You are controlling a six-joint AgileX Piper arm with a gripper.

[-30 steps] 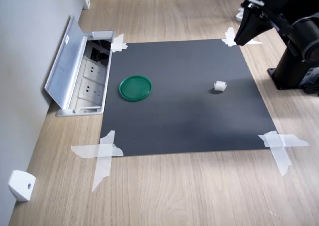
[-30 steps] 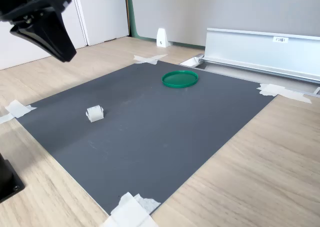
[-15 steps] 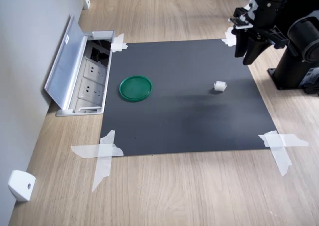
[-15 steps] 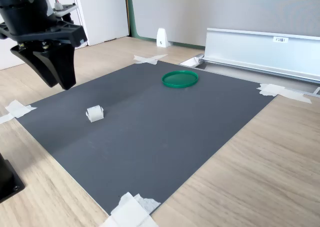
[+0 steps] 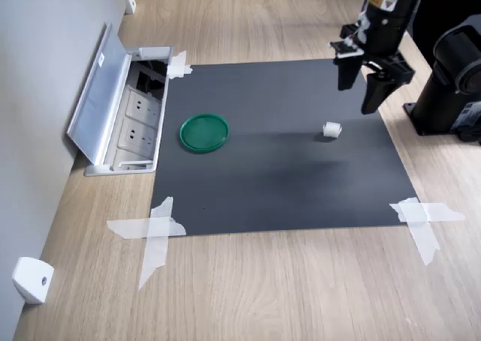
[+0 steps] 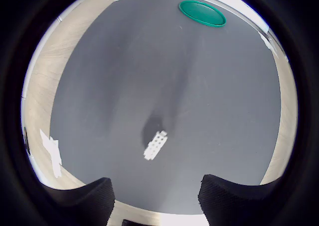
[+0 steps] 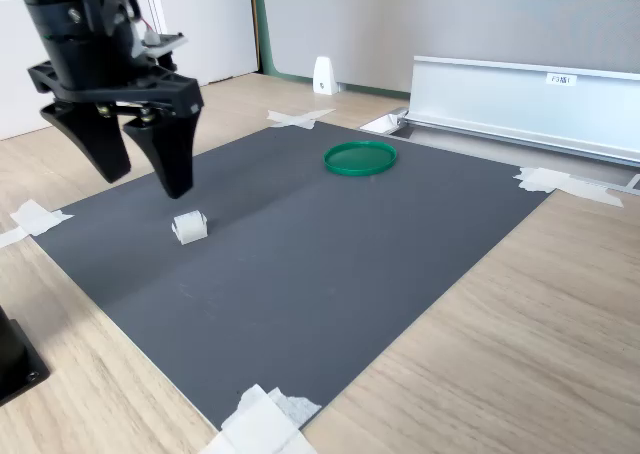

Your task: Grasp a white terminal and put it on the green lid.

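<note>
A tiny white terminal (image 5: 331, 130) (image 7: 188, 226) (image 6: 155, 145) lies on the dark grey mat (image 5: 278, 176) near the first exterior view's right edge of the mat. The round green lid (image 5: 204, 132) (image 7: 360, 157) (image 6: 202, 13) rests flat on the mat, well apart from the terminal. My gripper (image 5: 361, 93) (image 7: 142, 179) hangs open above the mat, just beyond the terminal and above it, with its fingers pointing down and nothing between them. In the wrist view the two fingertips (image 6: 84, 198) frame the terminal from a distance.
An open floor socket box with a silver flap (image 5: 105, 93) (image 7: 525, 94) sits beside the mat near the lid. White tape (image 5: 154, 232) holds the mat's corners. A white wedge block (image 5: 31, 279) lies by the wall. My arm's black base (image 5: 443, 93) stands beside the mat.
My gripper has come almost straight down, from higher up to just above the terminal. The terminal and lid have not moved.
</note>
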